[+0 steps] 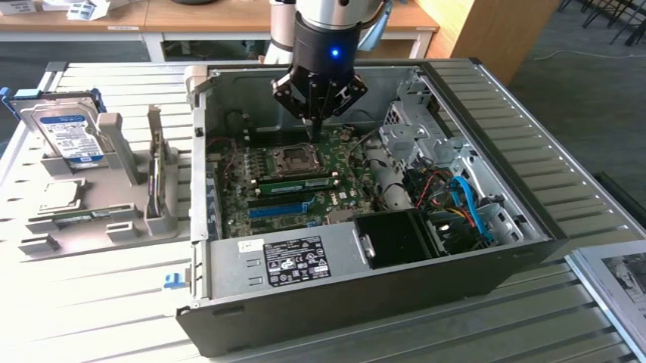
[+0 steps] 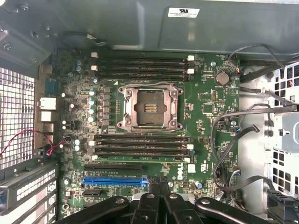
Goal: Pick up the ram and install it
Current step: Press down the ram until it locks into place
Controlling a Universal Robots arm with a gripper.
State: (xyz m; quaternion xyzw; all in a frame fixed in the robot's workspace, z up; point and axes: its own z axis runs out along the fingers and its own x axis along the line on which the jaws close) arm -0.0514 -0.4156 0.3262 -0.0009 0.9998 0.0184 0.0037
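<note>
Black gripper (image 1: 315,125) hangs over the open grey computer case (image 1: 525,227), fingers closed, nothing visibly held. Thin green ram stick (image 1: 296,182) lies seated on the green motherboard (image 2: 205,100) beside the socket; its label is illegible. Motherboard print reads "DELL".

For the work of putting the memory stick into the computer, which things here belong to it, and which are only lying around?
Belong to the job:
- ram, green, seemingly in a slot on the motherboard
- gripper, shut, over that board

Only lying about:
- hard drive, upright in the grey stand
- silver chip on the same stand
- blue cable inside the case
</note>
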